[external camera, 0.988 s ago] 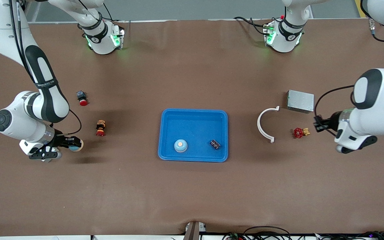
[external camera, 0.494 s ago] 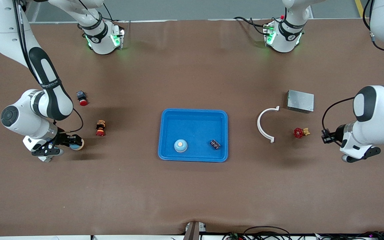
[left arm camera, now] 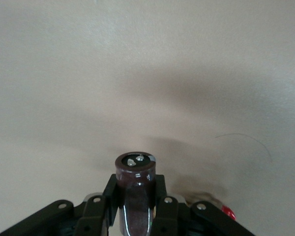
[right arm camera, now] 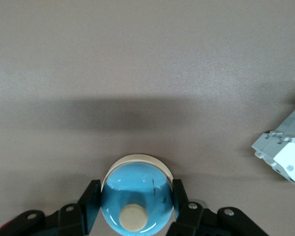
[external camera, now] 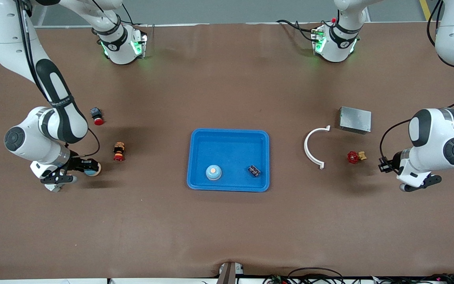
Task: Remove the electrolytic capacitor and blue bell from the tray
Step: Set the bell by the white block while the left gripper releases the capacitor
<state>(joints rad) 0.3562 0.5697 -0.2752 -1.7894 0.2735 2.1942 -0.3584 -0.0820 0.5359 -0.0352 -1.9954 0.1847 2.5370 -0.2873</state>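
landmark: blue tray, mid-table.

right gripper is over bare table toward the right arm's end, well apart from the tray. its fingers are clenched on a blue bell: dome with tan button and cream base rim, pinched at both sides in the right wrist view. in the front view the same bell shows at the fingertips.

left gripper is over bare table toward the left arm's end, also well apart from the tray. its fingers grip a dark cylindrical capacitor, terminal end facing toward the wrist camera.

inside the tray: a second blue bell and a small dark component, both in the half nearer the front camera, apart from each other, the component toward the left arm's end.

between tray and right gripper: a small figurine, and a red push button farther from the camera.

between tray and left gripper: white curved bracket, red valve handle, grey metal box farther from the camera.
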